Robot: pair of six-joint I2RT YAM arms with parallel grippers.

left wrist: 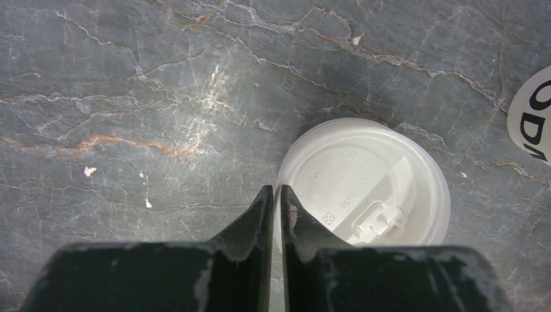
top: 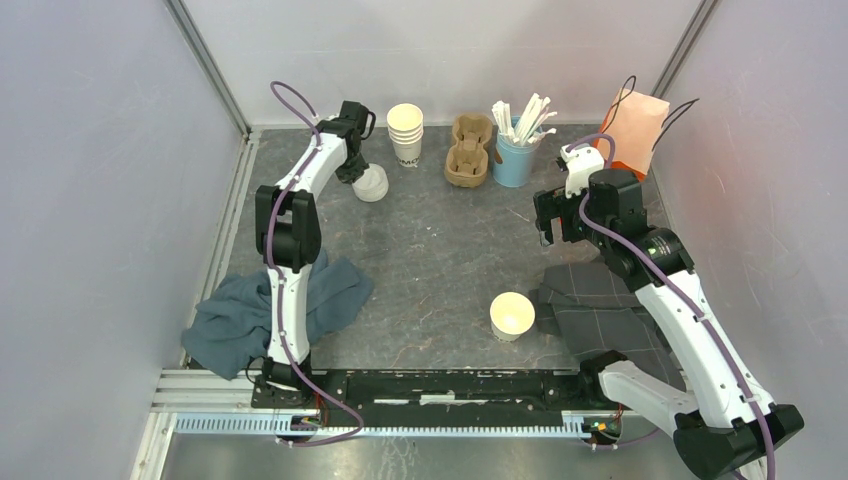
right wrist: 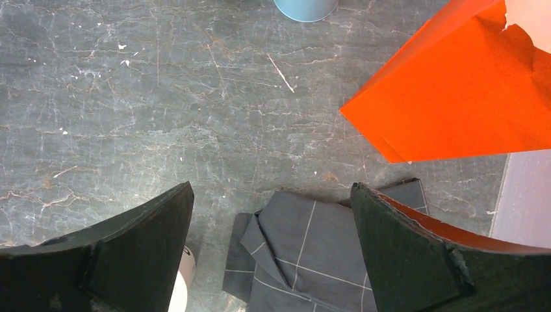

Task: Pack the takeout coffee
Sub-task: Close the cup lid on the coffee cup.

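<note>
While the left pincer (left wrist: 276, 192) pinches a sip lid (left wrist: 364, 179) and the right pincer (right wrist: 269, 188) gapes, the paper cup (top: 512, 315) stands uncapped, unpacked.

Raised lettering ringed the white lid (left wrist: 364, 188), too faint to make out; black letters on the cup stack (top: 405, 135) showed only in part, unreadable

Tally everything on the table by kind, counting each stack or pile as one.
Cloths: 2 (blue cloth, grey cloth)
Cup stack: 1
Single cup: 1
Lid pile: 1
Cup carrier: 1
Stirrer holder: 1
Orange bag: 1
Total: 8
</note>
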